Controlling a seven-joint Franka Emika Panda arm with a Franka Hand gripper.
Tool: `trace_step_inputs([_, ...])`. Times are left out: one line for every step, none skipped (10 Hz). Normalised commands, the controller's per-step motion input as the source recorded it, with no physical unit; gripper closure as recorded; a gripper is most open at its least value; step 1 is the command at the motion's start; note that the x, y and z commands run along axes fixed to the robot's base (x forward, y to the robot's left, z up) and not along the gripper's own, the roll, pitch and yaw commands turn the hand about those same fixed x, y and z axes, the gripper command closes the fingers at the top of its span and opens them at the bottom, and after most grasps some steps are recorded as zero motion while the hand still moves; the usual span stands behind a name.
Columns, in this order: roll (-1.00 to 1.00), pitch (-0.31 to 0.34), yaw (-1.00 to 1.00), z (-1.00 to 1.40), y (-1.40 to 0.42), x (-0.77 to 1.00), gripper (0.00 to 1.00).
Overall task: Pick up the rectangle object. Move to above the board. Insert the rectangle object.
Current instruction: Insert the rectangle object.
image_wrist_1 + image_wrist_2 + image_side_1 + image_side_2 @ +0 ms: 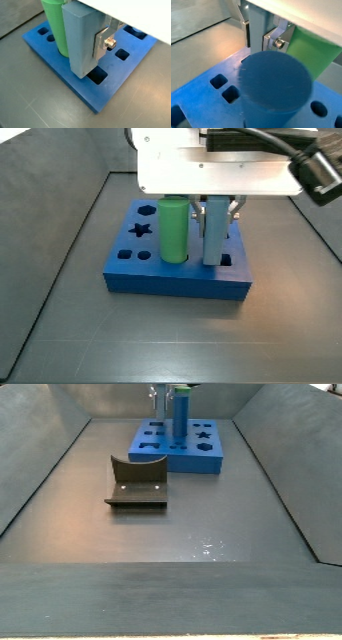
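Note:
My gripper (85,42) is shut on the rectangle object (79,30), a tall light-blue bar held upright over the royal-blue board (63,67). A silver finger (103,42) presses its side. The bar's lower end sits at the board's top by a dark square hole (98,76); whether it has entered I cannot tell. In a side view the bar (214,236) hangs from the gripper (215,210) next to the green cylinder (174,228), which stands in the board (174,278). A darker blue cylinder (274,87) hides the bar's foot in a wrist view.
The dark L-shaped fixture (138,484) stands on the floor in front of the board (201,459). Star, square and round holes (139,230) show in the board's top. Grey sloping walls (40,464) enclose the floor on both sides.

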Motion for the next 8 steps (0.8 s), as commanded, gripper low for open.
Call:
trace_step_inputs([0.03,0.000,-1.00,-0.05,0.00,0.00,1.00])
trace_step_inputs([0.03,0.000,-1.00,-0.05,0.00,0.00,1.00])
trace_step_inputs([0.02,0.000,-1.00,-0.05,0.00,0.00,1.00])
trace_step_inputs([0.03,0.000,-1.00,-0.05,0.00,0.00,1.00])
trace_step_inputs([0.02,0.000,-1.00,-0.06,0.00,0.00,1.00])
trace_step_inputs([0.02,0.000,-1.00,-0.05,0.00,0.00,1.00])
trace_step_inputs([0.03,0.000,-1.00,-0.05,0.00,0.00,1.00])
trace_step_inputs([0.03,0.000,-1.00,-0.05,0.00,0.00,1.00])
